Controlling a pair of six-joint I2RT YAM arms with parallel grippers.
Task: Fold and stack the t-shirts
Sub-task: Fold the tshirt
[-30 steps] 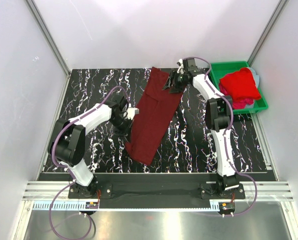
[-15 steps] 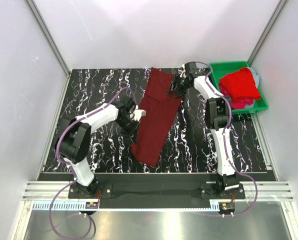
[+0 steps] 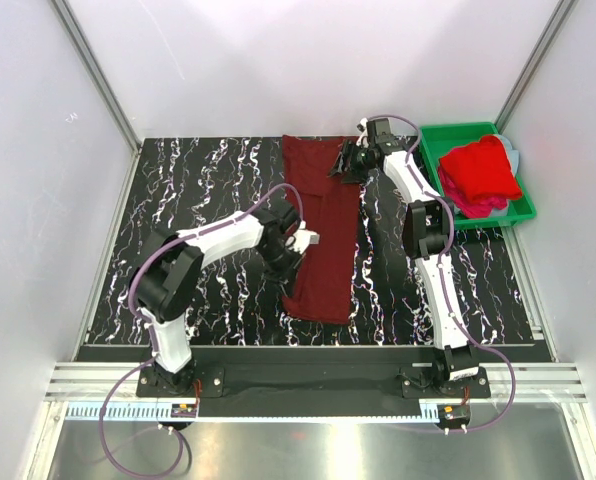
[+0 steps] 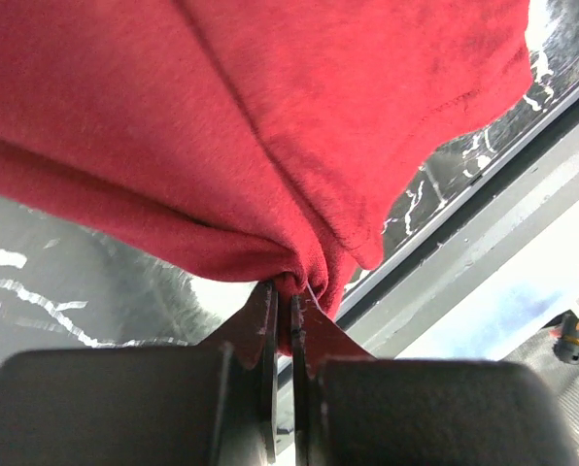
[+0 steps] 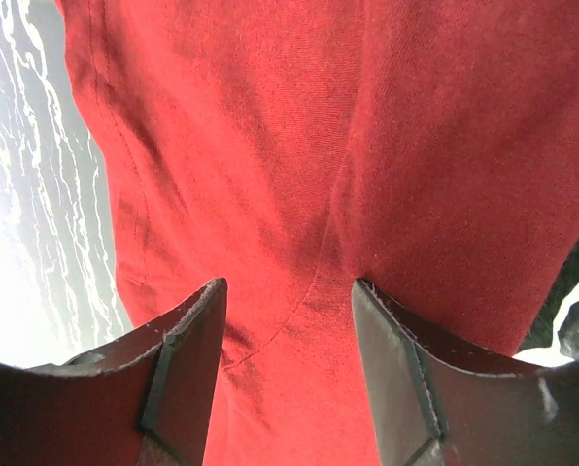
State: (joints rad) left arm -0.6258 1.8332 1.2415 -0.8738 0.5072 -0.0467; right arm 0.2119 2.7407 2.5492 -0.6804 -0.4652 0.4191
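The maroon t-shirt (image 3: 323, 235) lay as a long, narrow strip down the middle of the table (image 3: 198, 190), running from the far edge toward the near one. Its far end lay spread flat, and its near end stopped short of the table's front edge.

My left gripper (image 3: 296, 245) sat at the strip's left edge, in its nearer half. In the left wrist view its fingers (image 4: 291, 301) were pressed together on a gathered pinch of the cloth (image 4: 221, 116), which fanned out from that pinch across the view.

My right gripper (image 3: 346, 165) was at the far right corner of the strip. In the right wrist view its jaws (image 5: 288, 291) stood apart, with the shirt (image 5: 270, 146) filling the view beyond and between them. A seam ran into the gap, and I could not tell whether the tips touched the fabric.

Well to the right, the green bin (image 3: 458, 128) sat at the table's far right corner. It held a bright red t-shirt (image 3: 481, 165) heaped on top and a pink t-shirt (image 3: 490, 206) showing under it at the near side.
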